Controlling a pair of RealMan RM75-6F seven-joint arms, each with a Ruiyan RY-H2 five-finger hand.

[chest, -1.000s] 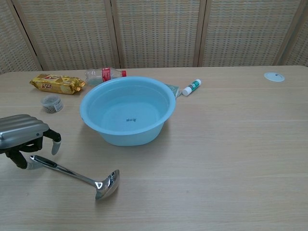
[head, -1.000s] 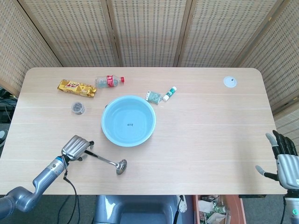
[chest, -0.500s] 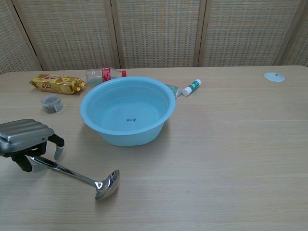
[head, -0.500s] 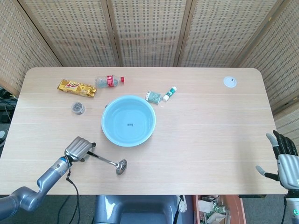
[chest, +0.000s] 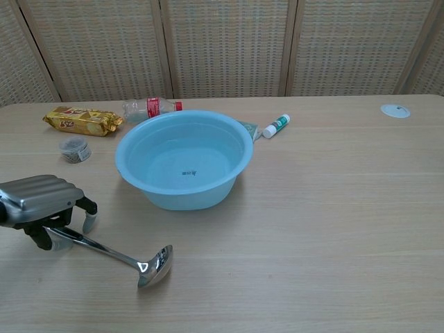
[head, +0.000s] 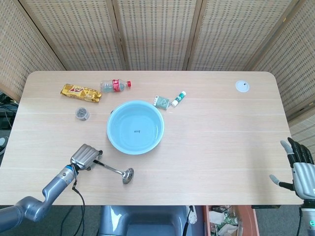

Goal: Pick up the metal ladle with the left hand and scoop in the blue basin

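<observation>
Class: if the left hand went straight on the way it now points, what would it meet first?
The left hand points toward the blue basin, so likely its near rim; the metal ladle runs off to the side.

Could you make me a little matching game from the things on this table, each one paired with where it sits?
Things:
1. ladle
2. basin
3. snack packet
4. white disc

Places:
A. far right corner of the table
B. far left, beside the lying bottle
C. middle of the table
D. near edge, handle under the left hand

Pairs: 1-D, 2-C, 3-B, 4-A
</observation>
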